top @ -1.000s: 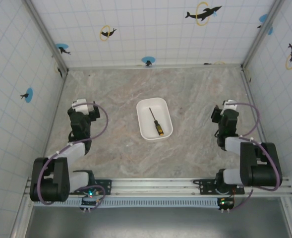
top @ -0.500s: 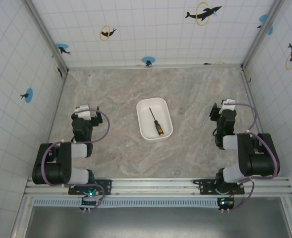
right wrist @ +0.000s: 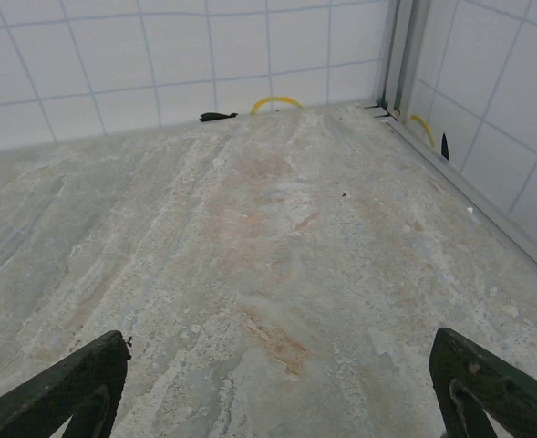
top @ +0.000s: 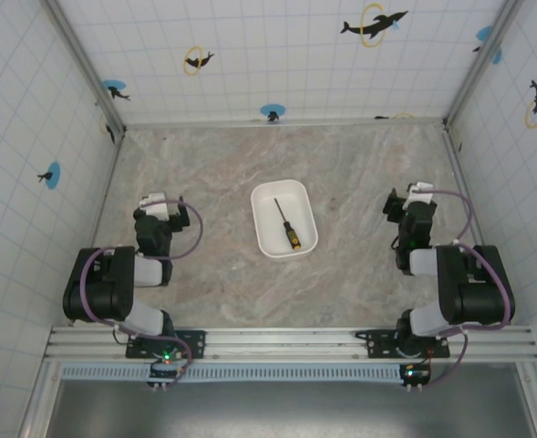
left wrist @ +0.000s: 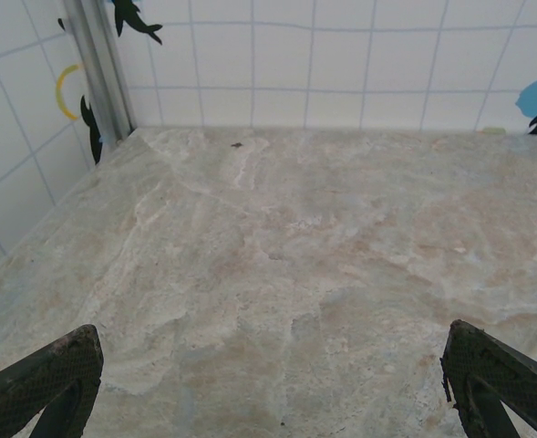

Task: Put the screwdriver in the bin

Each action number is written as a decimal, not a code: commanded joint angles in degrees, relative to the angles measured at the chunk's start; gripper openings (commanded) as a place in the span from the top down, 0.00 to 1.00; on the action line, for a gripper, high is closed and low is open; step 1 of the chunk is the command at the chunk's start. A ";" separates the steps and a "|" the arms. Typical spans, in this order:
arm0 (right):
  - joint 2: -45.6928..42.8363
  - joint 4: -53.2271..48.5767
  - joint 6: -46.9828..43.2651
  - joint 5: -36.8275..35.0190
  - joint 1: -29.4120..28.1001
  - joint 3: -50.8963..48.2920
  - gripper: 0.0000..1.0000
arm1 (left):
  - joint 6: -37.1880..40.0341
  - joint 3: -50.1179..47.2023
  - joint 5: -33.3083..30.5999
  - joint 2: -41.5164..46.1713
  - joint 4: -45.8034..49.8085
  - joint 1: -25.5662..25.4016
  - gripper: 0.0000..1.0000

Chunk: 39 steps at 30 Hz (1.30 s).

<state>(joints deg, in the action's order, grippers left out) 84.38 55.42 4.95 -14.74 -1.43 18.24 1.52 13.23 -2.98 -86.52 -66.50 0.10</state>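
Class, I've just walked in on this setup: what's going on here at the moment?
Nothing is being handled right now. The small slim screwdriver with the yellow-and-black handle lies inside the shallow white rectangular plastic bin at the middle of the marbled stone-look table, so the job looks done. The left gripper and the right gripper are both open and empty. Each faces bare tabletop, one on either side of the bin, with the arms folded close to their bases.

left arm: black housings, pale grey links | right arm: same colours | cables: purple, one loop per arm | wrist caps: white | left gripper, right gripper: dark cross-hatched fingers | base LEDs: green, red
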 commanded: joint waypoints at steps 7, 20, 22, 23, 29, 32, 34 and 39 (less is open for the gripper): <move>-0.09 2.44 -0.20 -0.55 0.00 -0.40 0.00 | 0.41 1.10 0.34 -0.18 -1.44 -0.10 0.02; -0.09 2.41 -0.20 -0.55 -0.03 -0.40 0.01 | 0.50 1.03 0.26 -0.10 -1.61 -0.10 0.02; -0.09 2.54 -0.20 -0.64 -0.03 -0.46 0.01 | 0.50 1.01 0.26 -0.16 -1.62 -0.10 0.02; -0.05 2.52 -0.20 -0.70 -0.08 -0.49 0.01 | 0.50 1.03 0.26 -0.20 -1.62 -0.21 0.02; -0.09 2.31 -0.37 -1.54 -0.45 -0.33 0.01 | 0.50 0.97 0.26 -0.08 -1.57 -0.25 0.02; -0.09 2.24 -0.38 -1.37 -0.35 -0.31 0.01 | 0.49 1.00 0.21 -0.11 -1.62 -0.12 0.03; -0.09 2.25 -0.38 -1.41 -0.34 -0.32 0.01 | 0.50 1.03 0.17 -0.07 -1.62 -0.12 0.02; -0.09 2.26 -0.38 -1.43 -0.36 -0.31 0.01 | 0.48 1.05 0.17 -0.08 -1.62 -0.14 0.02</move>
<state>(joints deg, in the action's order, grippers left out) 84.36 55.44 4.91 -15.20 -1.54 18.26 1.52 13.23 -3.01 -86.52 -66.52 0.05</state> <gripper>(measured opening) 0.991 0.976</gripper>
